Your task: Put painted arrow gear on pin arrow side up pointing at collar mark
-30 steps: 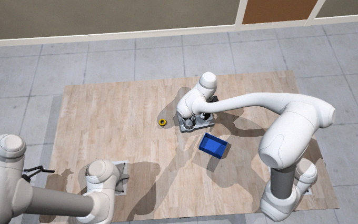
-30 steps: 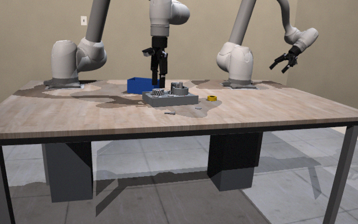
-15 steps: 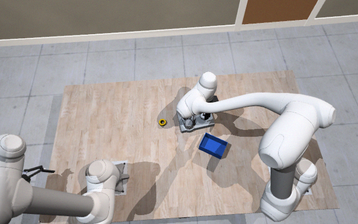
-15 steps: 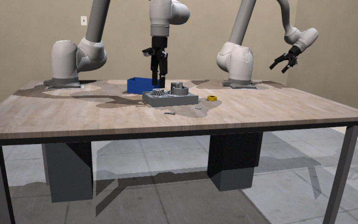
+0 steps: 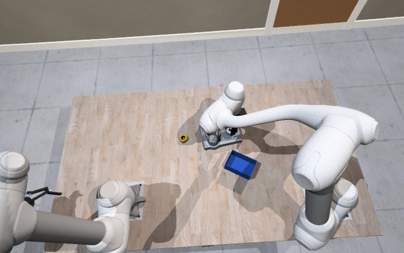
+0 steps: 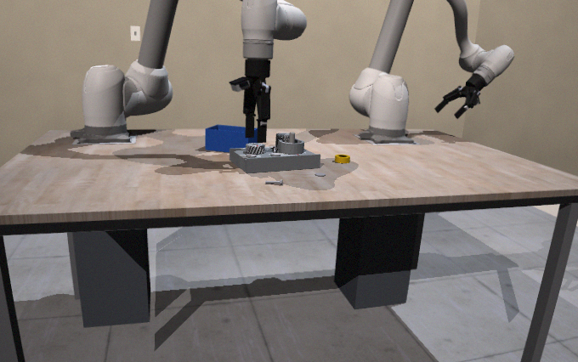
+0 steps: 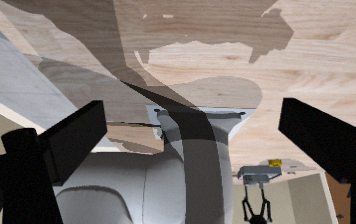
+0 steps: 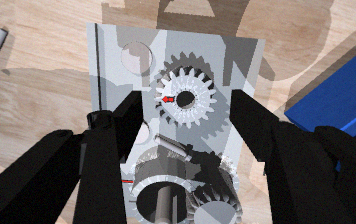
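Blue box (image 5: pixel 240 164) (image 6: pixel 224 138) (image 8: pixel 327 107), right hand (image 6: pixel 257 138) (image 8: pixel 186 95) partway open, empty, left hand (image 6: pixel 450 111) (image 7: pixel 192 112) wide open

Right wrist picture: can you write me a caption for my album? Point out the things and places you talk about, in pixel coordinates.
Right claw (image 8: pixel 186 107) parted on either side of the gear with the red arrow (image 8: pixel 192 112), above the gray plate (image 8: pixel 112 65).
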Robot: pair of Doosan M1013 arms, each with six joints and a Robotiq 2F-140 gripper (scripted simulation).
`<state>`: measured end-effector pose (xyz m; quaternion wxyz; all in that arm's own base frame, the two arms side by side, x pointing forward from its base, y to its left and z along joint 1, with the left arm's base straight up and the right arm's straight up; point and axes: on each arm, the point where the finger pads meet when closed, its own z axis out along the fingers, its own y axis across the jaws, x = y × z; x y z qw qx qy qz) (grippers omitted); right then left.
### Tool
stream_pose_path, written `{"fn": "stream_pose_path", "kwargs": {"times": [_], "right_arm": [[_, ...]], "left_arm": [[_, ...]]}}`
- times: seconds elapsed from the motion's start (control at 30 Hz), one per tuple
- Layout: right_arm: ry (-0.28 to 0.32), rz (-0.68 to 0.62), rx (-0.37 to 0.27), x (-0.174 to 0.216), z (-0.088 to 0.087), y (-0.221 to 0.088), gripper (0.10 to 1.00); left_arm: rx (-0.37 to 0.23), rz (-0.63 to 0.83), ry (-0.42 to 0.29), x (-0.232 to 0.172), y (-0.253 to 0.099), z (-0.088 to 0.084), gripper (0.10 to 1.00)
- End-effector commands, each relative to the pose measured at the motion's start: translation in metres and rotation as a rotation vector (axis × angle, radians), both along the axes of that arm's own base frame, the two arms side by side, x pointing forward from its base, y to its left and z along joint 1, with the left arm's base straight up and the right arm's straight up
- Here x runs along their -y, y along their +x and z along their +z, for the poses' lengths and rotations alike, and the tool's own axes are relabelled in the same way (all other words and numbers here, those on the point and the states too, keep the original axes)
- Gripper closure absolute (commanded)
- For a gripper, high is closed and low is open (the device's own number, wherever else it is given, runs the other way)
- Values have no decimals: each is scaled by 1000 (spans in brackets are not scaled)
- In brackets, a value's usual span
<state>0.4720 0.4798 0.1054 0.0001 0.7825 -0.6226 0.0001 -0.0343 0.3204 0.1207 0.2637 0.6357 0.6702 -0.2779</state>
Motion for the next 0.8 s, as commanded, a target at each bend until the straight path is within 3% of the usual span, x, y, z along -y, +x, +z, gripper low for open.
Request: {"fn": "stream_pose_path", "kwargs": {"times": [0.0,0.77], "right_arm": [[1,0,1,0,1,0,538],[1,0,1,0,-15,0,538]], "left_arm": [[0,0,1,0,0,0,98],[0,0,1,0,0,0,98]]}}
